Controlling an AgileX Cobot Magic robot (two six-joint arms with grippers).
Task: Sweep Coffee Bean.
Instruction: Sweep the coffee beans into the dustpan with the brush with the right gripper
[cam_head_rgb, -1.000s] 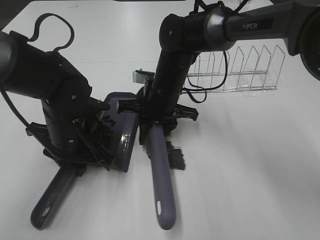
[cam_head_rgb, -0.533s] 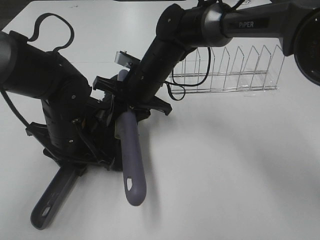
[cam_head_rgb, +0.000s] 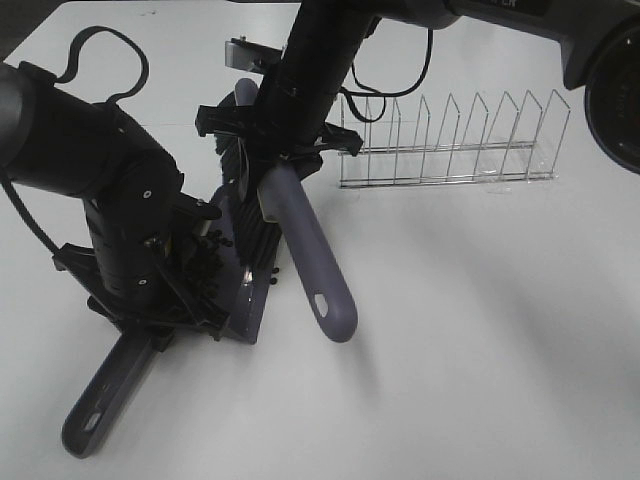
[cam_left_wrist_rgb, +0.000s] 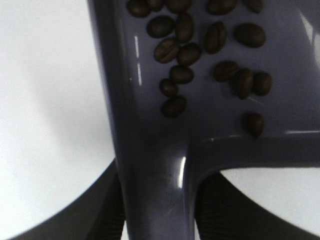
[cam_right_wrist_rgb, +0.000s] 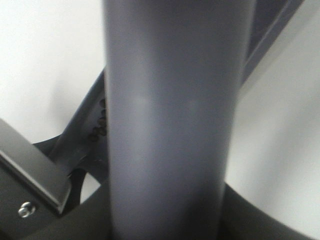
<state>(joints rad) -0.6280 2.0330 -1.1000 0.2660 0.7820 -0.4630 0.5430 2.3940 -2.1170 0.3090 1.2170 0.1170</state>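
Note:
The purple dustpan (cam_head_rgb: 248, 290) lies on the white table, its handle (cam_head_rgb: 105, 398) pointing toward the front left. My left gripper (cam_head_rgb: 148, 322) is shut on that handle, and the pan fills most of the left wrist view (cam_left_wrist_rgb: 155, 200). Several coffee beans (cam_left_wrist_rgb: 190, 55) lie scattered in the pan (cam_head_rgb: 205, 255). My right gripper (cam_head_rgb: 280, 150) is shut on the purple brush (cam_head_rgb: 312, 265), held tilted with its handle end pointing front right. The black bristles (cam_head_rgb: 255, 225) hang over the pan's far side. The brush handle (cam_right_wrist_rgb: 170, 125) blocks most of the right wrist view.
A clear wire rack (cam_head_rgb: 450, 145) stands behind and to the right of the brush. White table (cam_head_rgb: 480, 350) stretches to the right and front. The left arm's black body (cam_head_rgb: 90, 170) hides the pan's left part.
The right arm has carried the brush from the table right of the pan leftward and up over it. The handle now points front right. The left arm and dustpan have stayed put.

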